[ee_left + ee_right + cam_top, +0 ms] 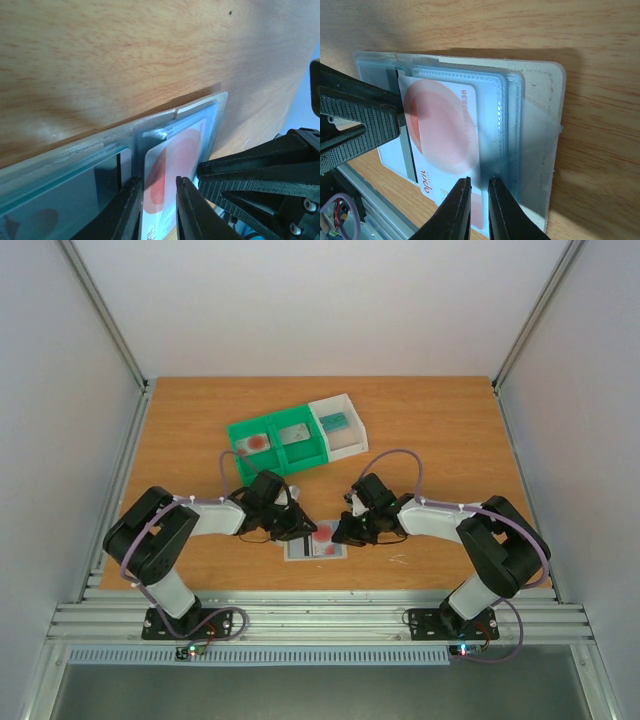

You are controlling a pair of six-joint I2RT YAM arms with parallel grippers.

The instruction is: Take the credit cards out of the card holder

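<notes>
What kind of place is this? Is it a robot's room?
Probably a robot test booth in a lab: a wooden table boxed in by plain white walls, with a left arm and right arm bolted to a metal rail.

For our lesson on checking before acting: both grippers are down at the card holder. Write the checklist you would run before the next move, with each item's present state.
1. Card holder lies open and flat on the table: ok.
2. White card sticks partly out of its pocket: ok.
3. Left gripper straddles that card: ok.
4. Left grip firm: cannot tell.
5. Right gripper straddles the pocket's edge: ok; clamped: not yet.
6. Grippers clear of each other: ok.
</notes>
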